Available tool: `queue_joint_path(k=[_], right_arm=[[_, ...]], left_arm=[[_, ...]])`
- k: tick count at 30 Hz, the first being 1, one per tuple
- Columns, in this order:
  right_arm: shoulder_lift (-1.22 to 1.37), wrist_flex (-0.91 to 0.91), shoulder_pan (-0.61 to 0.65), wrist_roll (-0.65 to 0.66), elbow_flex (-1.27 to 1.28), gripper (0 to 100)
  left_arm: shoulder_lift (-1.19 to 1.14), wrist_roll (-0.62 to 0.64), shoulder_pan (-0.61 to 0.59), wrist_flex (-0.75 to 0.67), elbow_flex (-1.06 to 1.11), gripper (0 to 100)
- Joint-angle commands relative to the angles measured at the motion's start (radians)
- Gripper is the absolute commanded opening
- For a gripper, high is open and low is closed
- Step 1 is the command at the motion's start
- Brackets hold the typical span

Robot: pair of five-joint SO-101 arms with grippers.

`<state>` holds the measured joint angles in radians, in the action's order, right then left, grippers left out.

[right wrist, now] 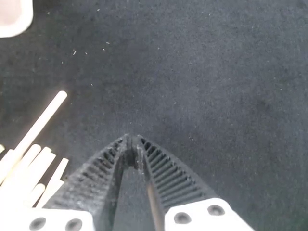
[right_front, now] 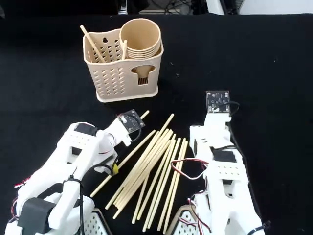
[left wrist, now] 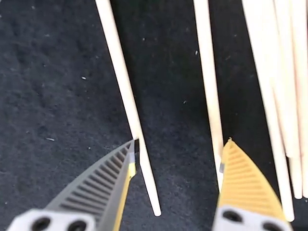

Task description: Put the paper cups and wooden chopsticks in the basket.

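The left end effector gapes wide over the pale wooden chopsticks strewn on the black counter, two sticks lying between its fingers. The right end effector is pinched closed, empty, over bare counter. The stacked tan paper cups sit in the beige perforated plastic basket.
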<state>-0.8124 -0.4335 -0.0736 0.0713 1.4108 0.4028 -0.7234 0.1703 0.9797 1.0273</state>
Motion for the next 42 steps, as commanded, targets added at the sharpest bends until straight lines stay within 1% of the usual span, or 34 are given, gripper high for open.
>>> queue_joint_path(k=[1, 5, 12, 16, 20, 25, 30, 34, 37, 40, 42], right_arm=[[-0.013, 0.021, -0.005, 0.012, -0.004, 1.2], [-0.013, 0.021, -0.005, 0.012, -0.004, 1.2], [-0.013, 0.021, -0.006, 0.012, -0.002, 1.2], [-0.013, 0.021, -0.006, 0.012, -0.002, 1.2], [-0.013, 0.021, -0.006, 0.012, -0.002, 1.2], [-0.013, 0.021, -0.006, 0.012, -0.002, 1.2], [-0.013, 0.021, -0.006, 0.012, -0.002, 1.2], [-0.013, 0.021, -0.006, 0.012, -0.002, 1.2], [-0.013, 0.021, -0.006, 0.012, -0.002, 1.2], [-0.013, 0.021, -0.006, 0.012, -0.002, 1.2], [-0.013, 0.021, -0.006, 0.012, -0.002, 1.2]], left_arm=[[0.018, -0.005, 0.047, 0.017, 0.018, 29], [0.018, -0.005, 0.058, 0.005, 0.038, 29], [0.02, -0.011, -0.068, -0.035, 0.001, 29], [0.02, -0.011, -0.099, -0.04, -0.016, 29], [0.02, -0.011, -0.099, -0.043, -0.018, 29], [0.017, -0.012, -0.094, -0.095, 0.005, 29], [0.017, -0.012, -0.061, -0.089, 0.033, 29], [0.017, -0.011, -0.062, -0.087, 0.038, 29], [0.017, -0.011, -0.058, -0.049, 0.039, 29], [0.018, -0.006, -0.019, -0.002, 0.039, 29], [0.018, -0.005, 0.015, 0.012, 0.041, 26]])
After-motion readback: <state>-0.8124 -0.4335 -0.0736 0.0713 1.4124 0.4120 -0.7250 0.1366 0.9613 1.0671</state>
